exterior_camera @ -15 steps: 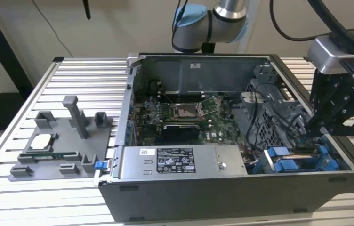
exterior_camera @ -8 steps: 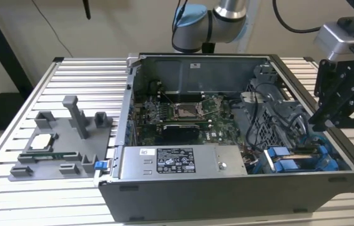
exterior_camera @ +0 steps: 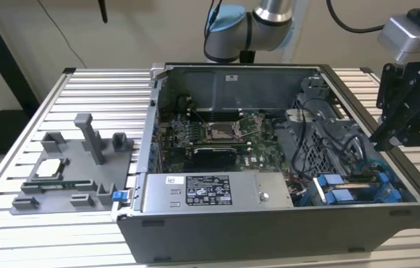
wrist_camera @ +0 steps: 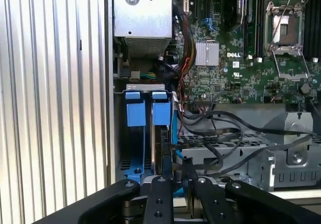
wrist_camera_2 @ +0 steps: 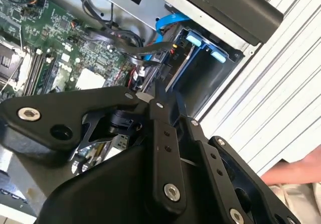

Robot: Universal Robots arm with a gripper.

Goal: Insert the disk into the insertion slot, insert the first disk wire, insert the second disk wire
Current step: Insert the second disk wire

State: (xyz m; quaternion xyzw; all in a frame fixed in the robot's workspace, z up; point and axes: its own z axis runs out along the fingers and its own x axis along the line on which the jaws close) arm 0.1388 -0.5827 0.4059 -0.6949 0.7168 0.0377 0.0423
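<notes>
The disk's blue carrier (wrist_camera: 161, 114) stands on edge in the insertion slot (wrist_camera: 145, 88), a grey cage at the case's corner, beside a second blue-tabbed carrier (wrist_camera: 135, 114). In the exterior view the blue carriers (exterior_camera: 342, 195) sit low at the case's right front. My black gripper (exterior_camera: 380, 144) hangs over that corner with its fingers together. In both wrist views its tips (wrist_camera: 175, 171) (wrist_camera_2: 150, 99) sit close to the disk's edge, where black wires (wrist_camera: 220, 133) and a blue cable (wrist_camera: 174, 133) end. Whether the tips touch a plug is hidden.
The open computer case (exterior_camera: 270, 234) lies on a slatted metal table (exterior_camera: 16, 234). Inside are the motherboard (exterior_camera: 218, 134) and a grey labelled power-supply box (exterior_camera: 218, 191). A grey fixture (exterior_camera: 76, 167) stands at the exterior view's left. A person's hand (wrist_camera_2: 301, 171) is beside the case.
</notes>
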